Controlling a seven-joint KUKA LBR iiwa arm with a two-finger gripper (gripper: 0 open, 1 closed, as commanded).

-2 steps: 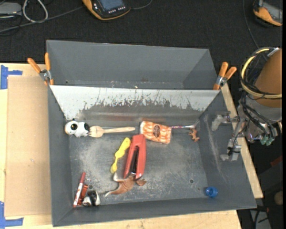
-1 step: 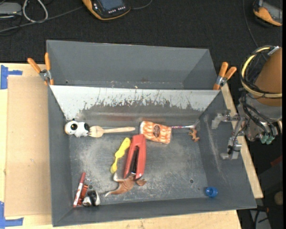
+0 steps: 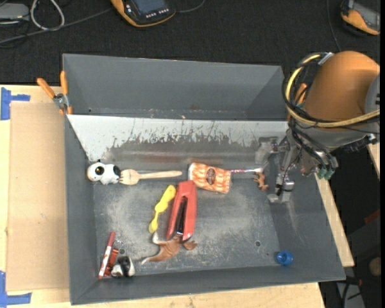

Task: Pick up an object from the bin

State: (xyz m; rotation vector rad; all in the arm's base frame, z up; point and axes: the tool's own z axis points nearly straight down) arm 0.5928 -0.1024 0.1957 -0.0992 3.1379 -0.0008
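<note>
The claw [image 3: 278,191] is hanging low over the right end of the grey metal bin [image 3: 179,88], close to the right wall. Whether it is standing wide or narrow cannot be told from this angle, and nothing is showing in its grip.

The nearest thing is a small brown lump [image 3: 263,181], lying just beside the claw on its left. It is sitting at the end of a thin pink-and-white stick [image 3: 244,171], which is pointing back toward an orange patterned packet [image 3: 210,178].

If the lump is the target (a judgement, since the task names nothing), the claw is probably needing to shift a little left to be centred over it. It should be closing across the lump's narrow side and keeping off the stick, so the packet is not being dragged along.

The right wall is crowding the arm, and the sloping back wall is near. The open room is lying toward the front, where only a small blue cap [image 3: 283,258] is resting. A long red plastic tool [image 3: 181,215] and a yellow plastic piece [image 3: 162,207] are lying side by side to the left.
</note>
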